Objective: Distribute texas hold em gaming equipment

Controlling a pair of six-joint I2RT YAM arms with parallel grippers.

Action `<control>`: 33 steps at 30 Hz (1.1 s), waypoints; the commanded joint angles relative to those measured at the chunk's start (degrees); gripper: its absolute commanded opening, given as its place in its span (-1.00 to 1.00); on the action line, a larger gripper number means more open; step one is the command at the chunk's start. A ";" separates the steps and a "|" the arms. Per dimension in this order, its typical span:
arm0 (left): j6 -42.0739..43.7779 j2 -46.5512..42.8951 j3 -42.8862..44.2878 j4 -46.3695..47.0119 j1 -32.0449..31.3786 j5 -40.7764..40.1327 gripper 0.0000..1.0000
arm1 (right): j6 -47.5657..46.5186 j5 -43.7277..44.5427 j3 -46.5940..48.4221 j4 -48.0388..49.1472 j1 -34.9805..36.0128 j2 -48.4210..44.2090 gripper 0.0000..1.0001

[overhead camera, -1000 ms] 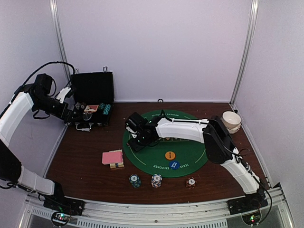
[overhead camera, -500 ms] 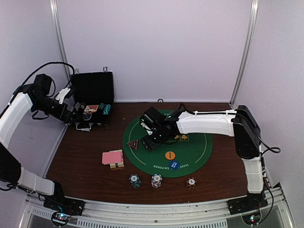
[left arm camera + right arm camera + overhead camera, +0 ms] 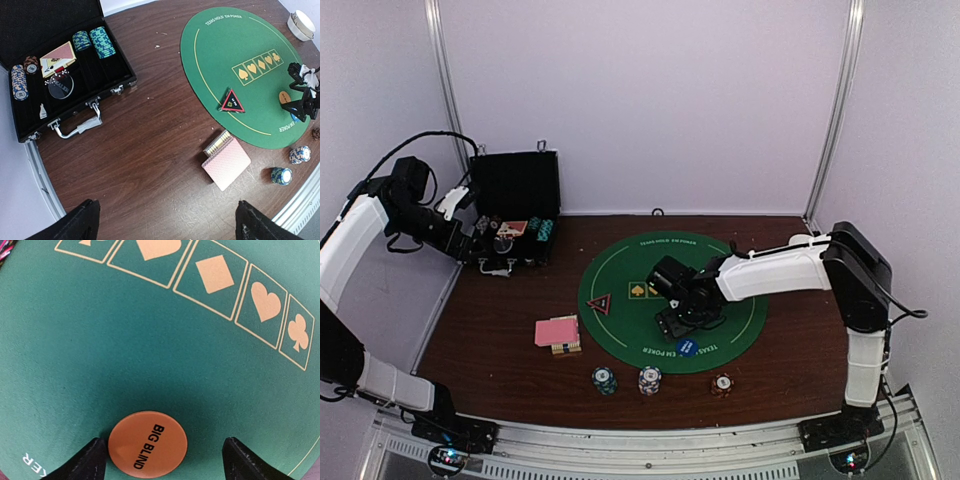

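**Step in hand (judged): picking up the orange disc.** The right gripper (image 3: 164, 460) hangs low over the green mat (image 3: 620, 268), its fingers spread and holding nothing. The orange disc (image 3: 147, 447) lies flat between them, closer to the finger on the left of the wrist view.

1. We centre the gripper over the disc before closing.
2. We lower until the tips meet the felt, because the disc is thin and offers only its rim.
3. We close slowly, since a flat disc may skid on felt.

**Appearance.** The disc is round, plain orange and printed "BIG BLIND" in black. It lies below the row of suit boxes.

The left gripper (image 3: 167, 222) hovers with its fingers spread, and it is also empty.
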 commanded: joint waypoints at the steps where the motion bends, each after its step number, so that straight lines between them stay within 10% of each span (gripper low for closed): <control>1: 0.32 -0.52 1.56 0.05 0.36 1.22 0.95 | 4.09 0.97 -2.06 -0.12 -0.36 -0.82 0.59; 33: -0.43 -0.53 4.07 -0.13 0.36 0.93 0.95 | 6.74 -3.25 -0.96 6.77 -8.65 1.47 -0.15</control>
